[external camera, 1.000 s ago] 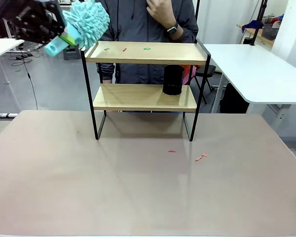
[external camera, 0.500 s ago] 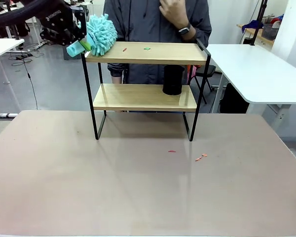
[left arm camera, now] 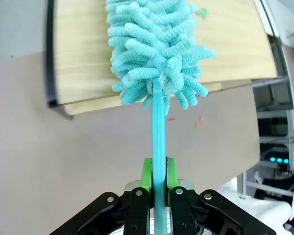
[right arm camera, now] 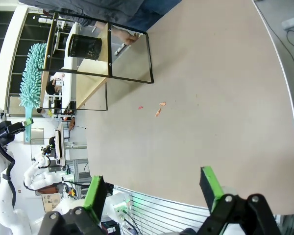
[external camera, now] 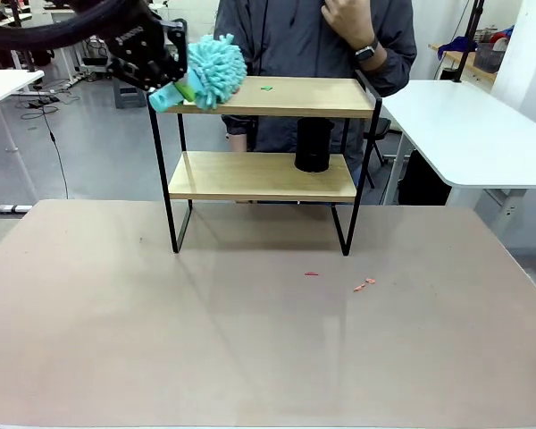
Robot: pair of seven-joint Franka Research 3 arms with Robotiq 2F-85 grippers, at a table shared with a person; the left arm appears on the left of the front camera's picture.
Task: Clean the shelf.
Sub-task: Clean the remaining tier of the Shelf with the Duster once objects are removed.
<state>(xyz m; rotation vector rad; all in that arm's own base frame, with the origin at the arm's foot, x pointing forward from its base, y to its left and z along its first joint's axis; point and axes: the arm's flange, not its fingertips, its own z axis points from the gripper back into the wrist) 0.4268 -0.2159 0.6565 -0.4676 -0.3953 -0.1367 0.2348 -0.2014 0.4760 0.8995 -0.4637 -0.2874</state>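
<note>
The shelf (external camera: 286,96) stands at the far middle of the table, a two-tier rack with black frame and light wooden boards. My left gripper (external camera: 167,83) hangs at its top left corner, shut on the handle of a teal fluffy duster (external camera: 216,70) whose head lies on the left part of the top board. In the left wrist view the green pads (left arm camera: 146,177) pinch the duster handle (left arm camera: 158,142), and the duster head (left arm camera: 154,49) covers the board (left arm camera: 235,44). A green scrap (external camera: 266,88) lies on the top board. My right gripper (right arm camera: 152,191) is open above the table, holding nothing.
A black cup (external camera: 313,143) stands on the lower board at the right. Small red scraps (external camera: 364,285) lie on the beige tabletop (external camera: 250,340) in front of the shelf. A person (external camera: 322,36) stands close behind the shelf. A white table (external camera: 464,125) is at the right.
My left arm has swung right and lowered the duster from beyond the shelf's left end onto the top board. The two leftmost scraps are now under it. The person has shifted right.
</note>
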